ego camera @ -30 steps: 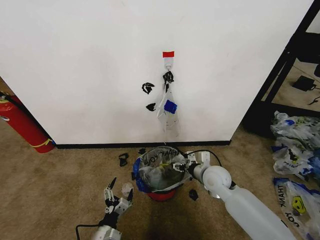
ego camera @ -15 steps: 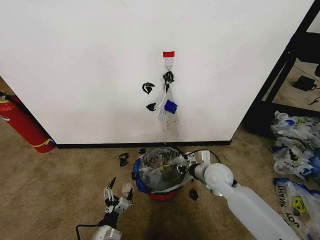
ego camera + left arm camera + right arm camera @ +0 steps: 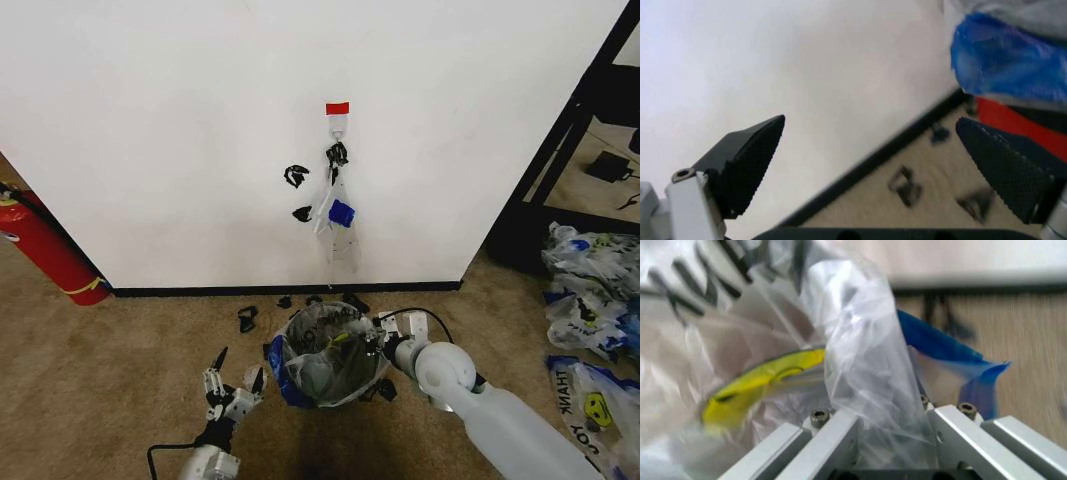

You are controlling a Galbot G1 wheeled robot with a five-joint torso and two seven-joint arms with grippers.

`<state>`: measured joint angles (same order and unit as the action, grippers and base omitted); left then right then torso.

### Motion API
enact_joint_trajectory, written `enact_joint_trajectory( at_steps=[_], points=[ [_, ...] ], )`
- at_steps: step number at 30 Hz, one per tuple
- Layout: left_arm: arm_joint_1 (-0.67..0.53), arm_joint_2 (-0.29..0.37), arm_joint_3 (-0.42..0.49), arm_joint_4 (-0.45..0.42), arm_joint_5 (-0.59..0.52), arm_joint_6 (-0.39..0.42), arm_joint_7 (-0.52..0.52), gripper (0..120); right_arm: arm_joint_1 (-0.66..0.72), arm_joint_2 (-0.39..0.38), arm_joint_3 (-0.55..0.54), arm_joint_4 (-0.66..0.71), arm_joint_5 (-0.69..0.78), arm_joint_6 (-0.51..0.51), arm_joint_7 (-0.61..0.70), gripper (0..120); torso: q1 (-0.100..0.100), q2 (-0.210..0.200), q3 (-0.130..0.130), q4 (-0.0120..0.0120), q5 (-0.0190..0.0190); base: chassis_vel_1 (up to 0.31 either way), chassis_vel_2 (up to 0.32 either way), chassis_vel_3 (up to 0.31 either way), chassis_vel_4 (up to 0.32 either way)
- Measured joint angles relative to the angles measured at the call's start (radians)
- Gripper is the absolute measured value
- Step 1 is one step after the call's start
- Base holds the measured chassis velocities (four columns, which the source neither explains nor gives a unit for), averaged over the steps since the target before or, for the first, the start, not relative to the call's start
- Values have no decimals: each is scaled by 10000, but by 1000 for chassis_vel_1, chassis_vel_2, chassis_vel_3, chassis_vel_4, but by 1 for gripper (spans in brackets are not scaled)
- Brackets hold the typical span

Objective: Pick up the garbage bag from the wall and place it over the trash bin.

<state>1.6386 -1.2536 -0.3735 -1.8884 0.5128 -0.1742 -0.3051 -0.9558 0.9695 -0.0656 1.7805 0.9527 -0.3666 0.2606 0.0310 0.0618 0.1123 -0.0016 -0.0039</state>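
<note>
With bag (image 3: pixel 325 360) draped over bin (image 3: pixel 335 380) below wall (image 3: pixel 180 140), keep right gripper (image 3: pixel 372 345) pinching film at rim's 3 o'clock, tug upward; left gripper (image 3: pixel 232 384) spread wide at 9 o'clock.

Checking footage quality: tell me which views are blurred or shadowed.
Head view: evenly lit, a dark shadow on the carpet below the trash bin. Left wrist view: floor and baseboard smeared behind the sharp left gripper. Right wrist view: garbage bag soft and blurred close up.

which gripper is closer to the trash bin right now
The right. The right gripper is at the trash bin's rim, clamped on the garbage bag. The left gripper hovers open just beside it.
</note>
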Motion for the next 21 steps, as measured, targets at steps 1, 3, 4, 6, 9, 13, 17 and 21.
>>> enact_joint_trajectory(
  at_steps=[1, 3, 4, 6, 9, 13, 17, 21],
  points=[
    [80, 5, -14, -521, -190, 82, -10, 100, 0, 37, 27, -90, -391, 1110, -414, 0, 0, 0, 0, 1, 3, 0, 0, 0, 0],
    [174, 6, 6, -1094, -360, 98, 47, 100, -3, 81, 65, -159, -822, 1983, -759, 0, 0, 0, -1, 4, 1, 0, 0, 0, 0],
    [249, 2, 64, -1415, -492, 99, 127, 100, -26, 111, 63, -203, -1099, 2483, -940, 0, 0, 1, -1, 2, 2, 0, 0, 0, 0],
    [328, -6, 142, -1695, -657, 100, 222, 100, -58, 142, 46, -242, -1301, 2843, -1037, 0, 0, 1, -1, 4, 1, 0, 0, 0, 0],
    [601, -98, 596, -2641, -1561, 107, 639, 96, -268, 402, -226, -364, -2031, 3866, -1096, 0, 0, 1, -1, 0, 2, 0, 0, 0, 0],
    [821, -239, 1298, -3085, -2417, 362, 1085, 86, -501, 798, -624, -388, -2693, 4409, -826, 0, 0, 0, -1, 3, 2, 0, 0, 0, 0],
    [841, -656, 2032, -3056, -3010, 652, 1367, 68, -780, 1342, -1112, -380, -3344, 4565, 56, 0, 0, 1, -1, 0, 2, 0, 0, 0, 0],
    [664, -1077, 2337, -2820, -3523, 1088, 1386, 56, -990, 1652, -1306, -322, -3660, 4579, 510, 0, -1, 0, -1, 3, 0, 0, 0, 0, 0]
  ],
)
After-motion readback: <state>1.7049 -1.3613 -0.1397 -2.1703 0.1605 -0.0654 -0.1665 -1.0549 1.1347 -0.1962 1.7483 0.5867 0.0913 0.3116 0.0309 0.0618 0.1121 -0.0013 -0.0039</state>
